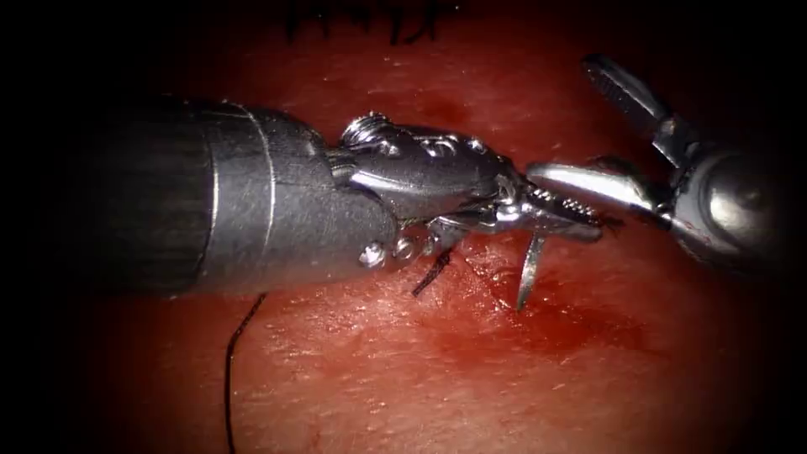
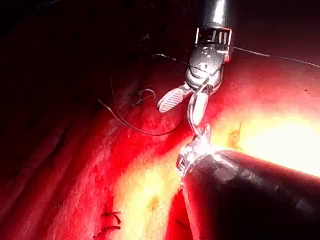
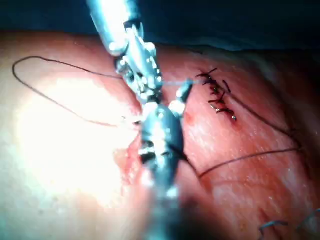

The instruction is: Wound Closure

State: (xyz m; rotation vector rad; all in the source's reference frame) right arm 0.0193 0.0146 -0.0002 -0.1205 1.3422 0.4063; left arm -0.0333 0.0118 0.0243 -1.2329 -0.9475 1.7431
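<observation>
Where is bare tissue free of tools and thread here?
Free: the tissue below the left gripper, between the thread and the red fluid. Crowded: where the left gripper, shut on the needle near one end, meets the open, empty right gripper; the needle's lower end touches tissue.

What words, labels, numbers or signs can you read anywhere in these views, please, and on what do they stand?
None can be read: the left end effector, shut on the needle near one end, bears only bare metal and shaft rings.
The open right end effector, holding nothing, carries no marking.
The tissue and thread bear none.
</observation>
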